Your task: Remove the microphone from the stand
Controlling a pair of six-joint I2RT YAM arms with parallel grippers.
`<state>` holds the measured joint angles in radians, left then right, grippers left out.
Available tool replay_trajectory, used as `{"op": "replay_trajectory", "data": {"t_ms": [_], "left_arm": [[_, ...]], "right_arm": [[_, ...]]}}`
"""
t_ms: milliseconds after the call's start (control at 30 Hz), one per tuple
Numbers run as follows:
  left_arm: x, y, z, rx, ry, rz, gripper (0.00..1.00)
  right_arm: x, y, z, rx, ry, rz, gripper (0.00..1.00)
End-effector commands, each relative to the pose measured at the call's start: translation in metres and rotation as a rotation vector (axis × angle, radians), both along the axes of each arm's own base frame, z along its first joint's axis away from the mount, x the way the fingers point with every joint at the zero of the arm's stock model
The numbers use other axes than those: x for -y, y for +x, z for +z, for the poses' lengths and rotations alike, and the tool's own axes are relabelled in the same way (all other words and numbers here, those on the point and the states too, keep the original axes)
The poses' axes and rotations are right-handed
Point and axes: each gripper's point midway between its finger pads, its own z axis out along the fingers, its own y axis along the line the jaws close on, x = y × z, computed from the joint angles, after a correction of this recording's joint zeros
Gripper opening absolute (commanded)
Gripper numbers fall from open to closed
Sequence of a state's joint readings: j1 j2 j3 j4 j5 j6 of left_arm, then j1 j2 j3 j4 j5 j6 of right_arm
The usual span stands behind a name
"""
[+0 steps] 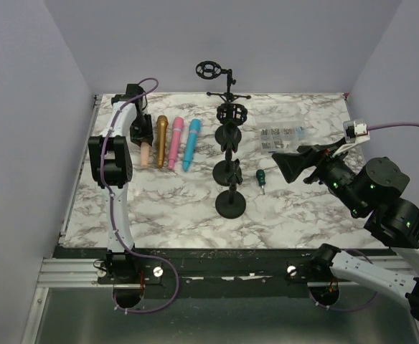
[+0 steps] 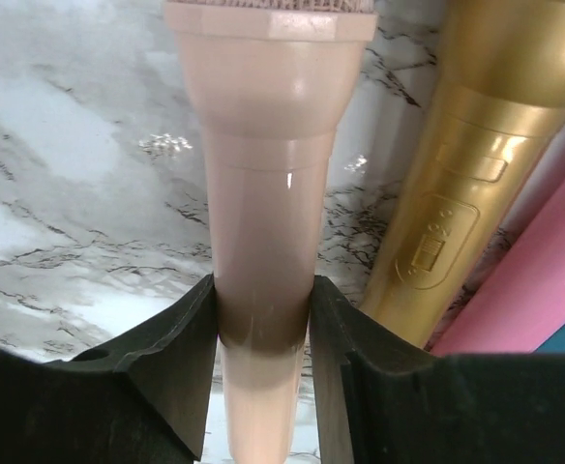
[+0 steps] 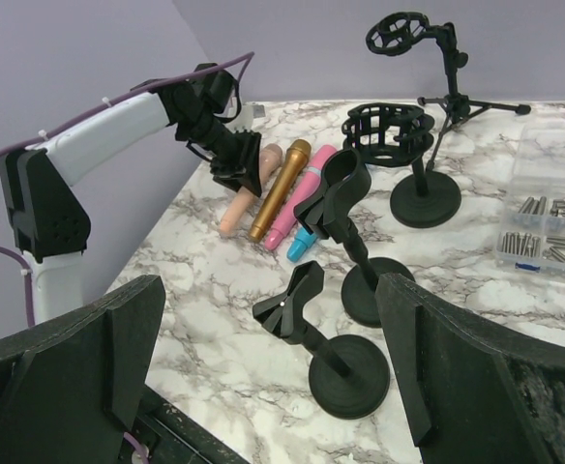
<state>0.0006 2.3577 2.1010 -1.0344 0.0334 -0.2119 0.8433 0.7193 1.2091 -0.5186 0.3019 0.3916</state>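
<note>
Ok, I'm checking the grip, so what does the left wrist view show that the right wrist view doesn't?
Left wrist only: the left tool, close up, its jaws pressed against both sides of the beige microphone. Right wrist only: the black microphone stands, all empty, the screw box, the left arm and the open right tool. Both: the beige one, the gold microphone and the pink microphone side by side on the marble table.
</note>
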Motion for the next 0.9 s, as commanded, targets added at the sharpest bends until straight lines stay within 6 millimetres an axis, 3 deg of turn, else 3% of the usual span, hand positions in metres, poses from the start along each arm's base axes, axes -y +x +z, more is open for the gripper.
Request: {"op": "replay_trajectory", "data": {"t_ms": [0, 633, 867], "left_arm": [[-0.015, 0.001, 0.001, -0.010, 0.011, 0.052, 0.42], [-0.013, -0.001, 0.030, 0.069, -0.020, 0.029, 0.58], [-0.012, -0.010, 0.059, 0.123, -0.040, 0.034, 0.61]], "right_arm": [[0.006, -0.001, 0.001, 0.004, -0.005, -0.018, 1.00], [-0.002, -0.002, 0.000, -0.020, 0.020, 0.008, 1.00], [-0.003, -0.002, -0.003, -0.032, 0.013, 0.008, 1.00]]}}
